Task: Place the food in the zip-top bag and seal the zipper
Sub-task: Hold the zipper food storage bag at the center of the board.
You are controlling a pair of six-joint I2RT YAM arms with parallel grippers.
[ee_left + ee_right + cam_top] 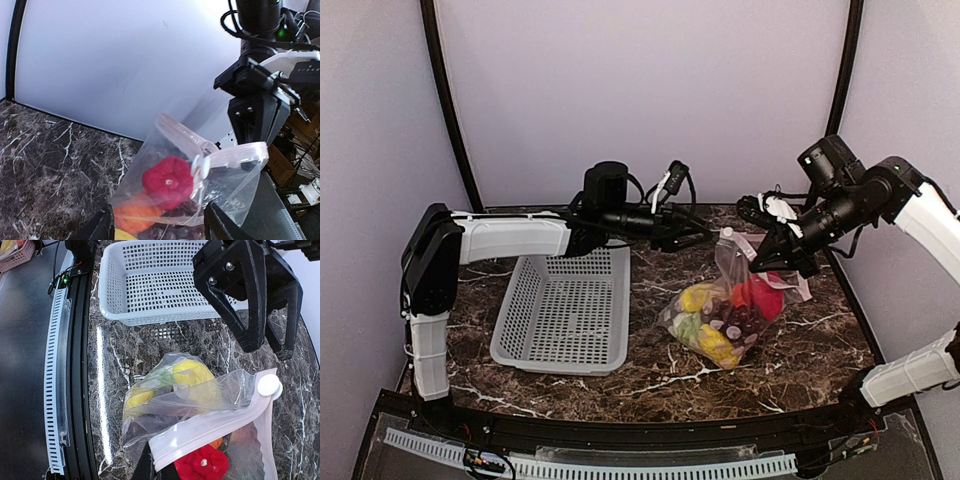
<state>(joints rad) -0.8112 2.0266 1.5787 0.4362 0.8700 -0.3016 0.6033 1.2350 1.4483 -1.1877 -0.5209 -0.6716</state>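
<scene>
Nearest us, on the dark marbled tabletop (pixel 800 350), lie one white perforated basket (pixel 555 362) on the left and one zip-top bag (pixel 235 390) on the right. The bag's belly rests on the stone, which we take as a way to carry the load's weight while the top is handled. Through the plastic we count one red pepper (pixel 167 181), one orange fruit (pixel 135 217), two yellow pieces (pixel 192 375), one small green piece (pixel 686 325) and one cluster of dark grapes (pixel 740 320); the cauliflower we cannot pick out. We see no food loose on the tabletop or in the basket, so we judge the filling done and the sealing the step in hand. Farther back, the bag's mouth is raised off the tabletop. The right claw (pixel 257 142), one of two, is pressed together on one end of the zipper (pixel 210 422), pinching the bag, most likely to hold the strip taut and anchored. One white slider (pixel 268 386) sits on that strip, apart from the grip. The left claw (pixel 267 347) hangs just beside the slider with its fingers spread, gripping nothing, placed, we think, to close on the slider and draw it along. How much of the strip is already closed we cannot tell. Behind everything stands one plain pale wall (pixel 640 100).
</scene>
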